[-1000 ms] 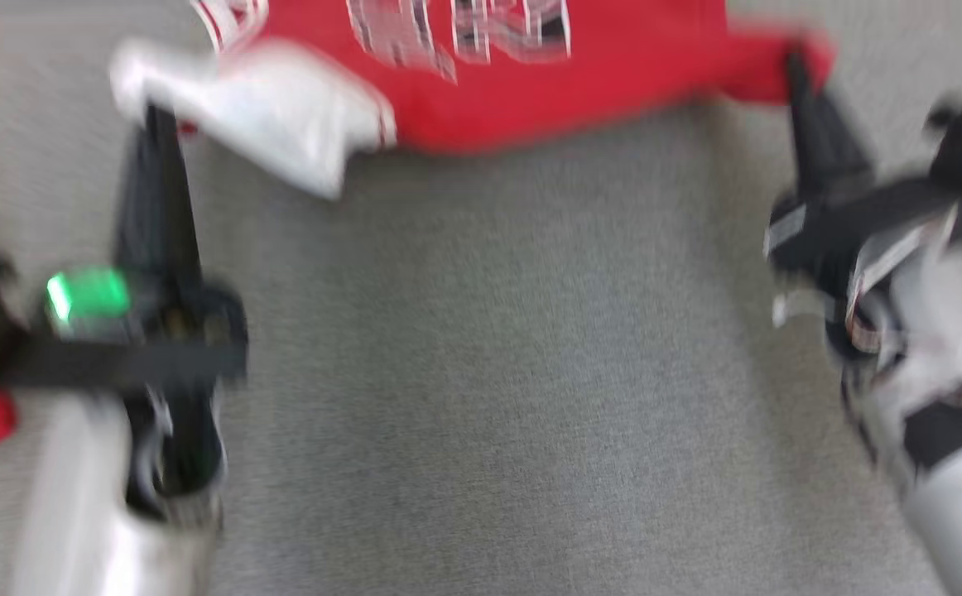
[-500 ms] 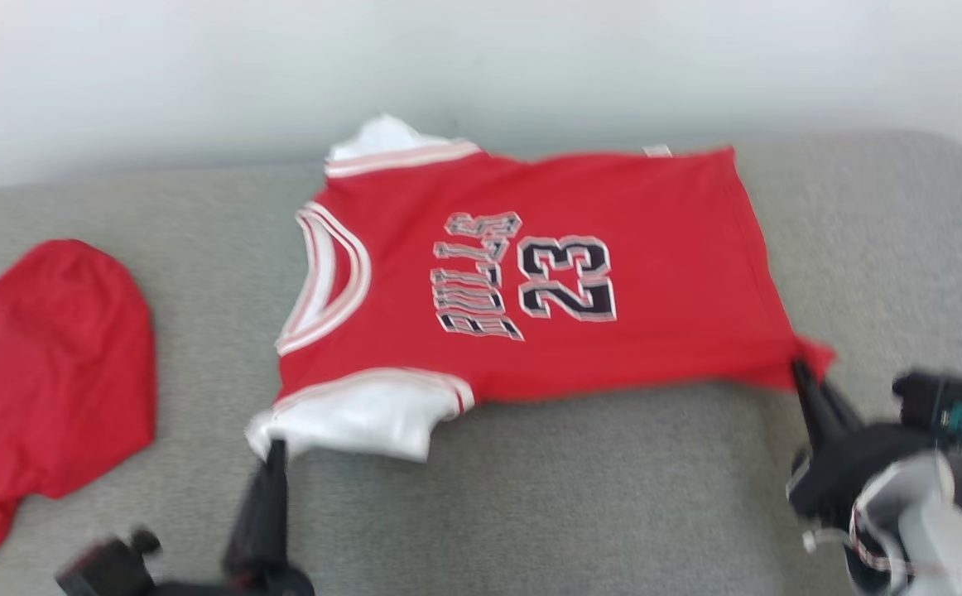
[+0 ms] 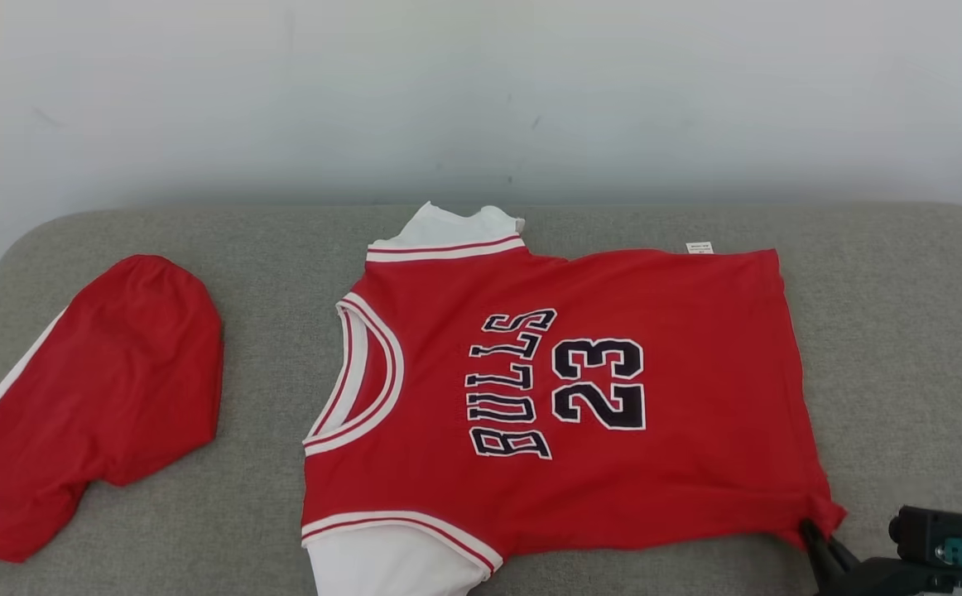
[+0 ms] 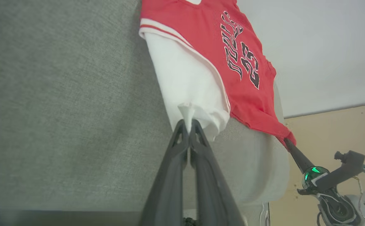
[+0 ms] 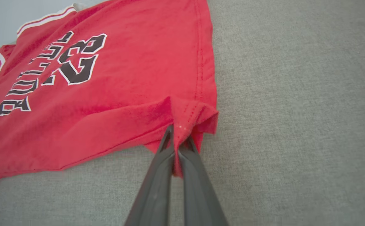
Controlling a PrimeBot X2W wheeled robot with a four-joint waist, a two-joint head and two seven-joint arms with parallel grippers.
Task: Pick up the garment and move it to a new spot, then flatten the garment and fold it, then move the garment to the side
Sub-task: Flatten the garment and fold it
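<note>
Garment [image 3: 696,331] — sleeve [image 4: 188,84] in left jaws, hem corner [image 5: 198,116] in right jaws.

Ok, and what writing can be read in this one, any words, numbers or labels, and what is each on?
"BULLS": black letters on the front of the red jersey, sideways in the head view.
"23": black number beside that word, same jersey.
Too small to read: the print on the white tag at the jersey's far edge.
No writing shows on the second red garment to the left.
</note>
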